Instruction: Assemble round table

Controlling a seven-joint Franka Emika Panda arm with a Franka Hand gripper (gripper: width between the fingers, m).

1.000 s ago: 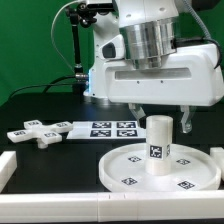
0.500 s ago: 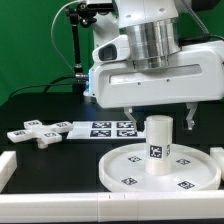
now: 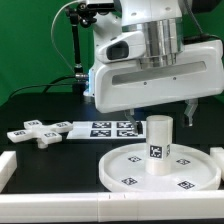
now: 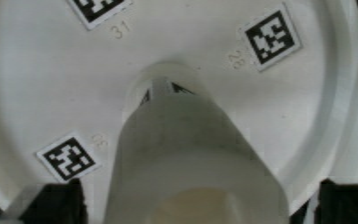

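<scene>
The large round disc lies flat at the front of the table, tags up. The short thick cylinder leg stands upright on its middle. My gripper hangs just above the leg's top, open, with one finger on each side and nothing held. In the wrist view the leg rises from the disc between my dark fingertips, with the gripper open around it. The cross-shaped base lies flat toward the exterior view's left.
The marker board lies behind the disc. White border blocks run along the exterior view's left and the front edge. A black stand with cables stands at the back.
The hand has kept its height above the leg and the fingers stand just as wide apart. The leg, disc and base have not moved.
</scene>
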